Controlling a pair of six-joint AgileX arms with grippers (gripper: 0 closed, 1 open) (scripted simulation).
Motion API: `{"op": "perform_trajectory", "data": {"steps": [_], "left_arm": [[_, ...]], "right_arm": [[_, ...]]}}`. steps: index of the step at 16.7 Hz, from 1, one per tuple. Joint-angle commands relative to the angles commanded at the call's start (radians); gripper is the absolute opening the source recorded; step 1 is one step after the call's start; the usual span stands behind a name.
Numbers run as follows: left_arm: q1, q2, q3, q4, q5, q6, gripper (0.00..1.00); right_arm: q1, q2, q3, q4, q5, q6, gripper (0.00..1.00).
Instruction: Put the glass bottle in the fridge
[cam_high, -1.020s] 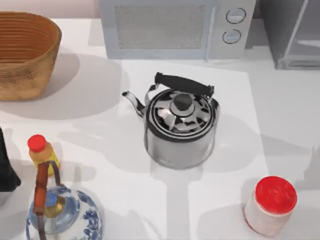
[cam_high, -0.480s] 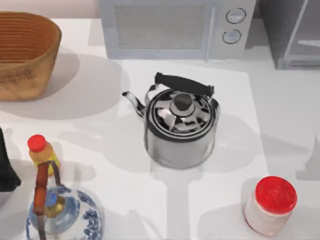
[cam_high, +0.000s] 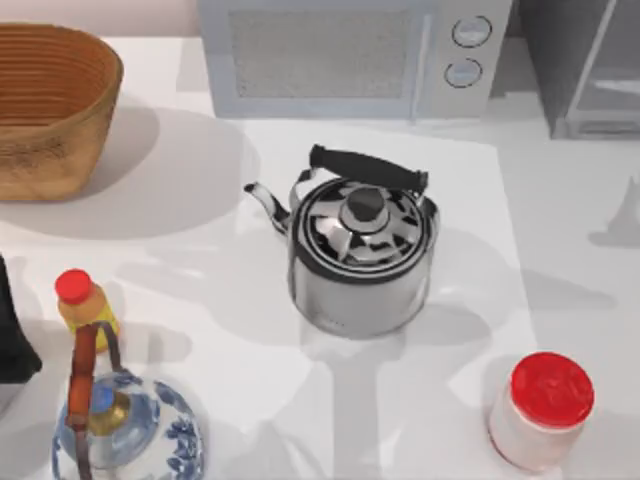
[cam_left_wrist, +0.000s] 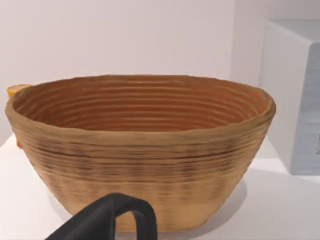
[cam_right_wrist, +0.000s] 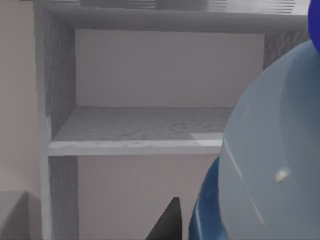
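Observation:
The glass bottle (cam_right_wrist: 270, 150), deep blue and translucent, looms close in the right wrist view. My right gripper (cam_right_wrist: 215, 227) is shut on it; one dark fingertip (cam_right_wrist: 169, 222) shows beside it. Just beyond the bottle stands the fridge (cam_right_wrist: 56, 80), open towards it, with a grey shelf (cam_right_wrist: 135, 131) across its inside. From above, the fridge (cam_high: 580, 70) is the grey cabinet at the table's back right. My left arm (cam_high: 10, 345) rests at the left edge of the table, facing the basket.
A steel kettle (cam_high: 362, 245) stands mid-table. The microwave (cam_high: 350, 55) is at the back, the wicker basket (cam_high: 50, 105) back left. A yellow bottle with a red cap (cam_high: 82, 305) and a blue-white teapot (cam_high: 130, 435) sit front left, a red-lidded jar (cam_high: 540, 410) front right.
The arm's shadow at the table's right side has slid back towards the fridge. Nothing on the table has moved, and the left arm is still.

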Motion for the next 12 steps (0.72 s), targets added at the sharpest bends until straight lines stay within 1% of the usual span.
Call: {"op": "perform_trajectory", "data": {"steps": [7,10,12], "left_arm": [[0.000,0.000,0.000,0.000,0.000,0.000,1.00],[0.000,0.000,0.000,0.000,0.000,0.000,1.00],[0.000,0.000,0.000,0.000,0.000,0.000,1.00]], "right_arm": [[-0.072,0.797,0.346,0.397,-0.121,0.010,0.01],[-0.097,1.066,0.443,0.510,-0.178,0.015,0.01],[-0.110,1.196,0.486,0.553,-0.209,0.017,0.01]]}}
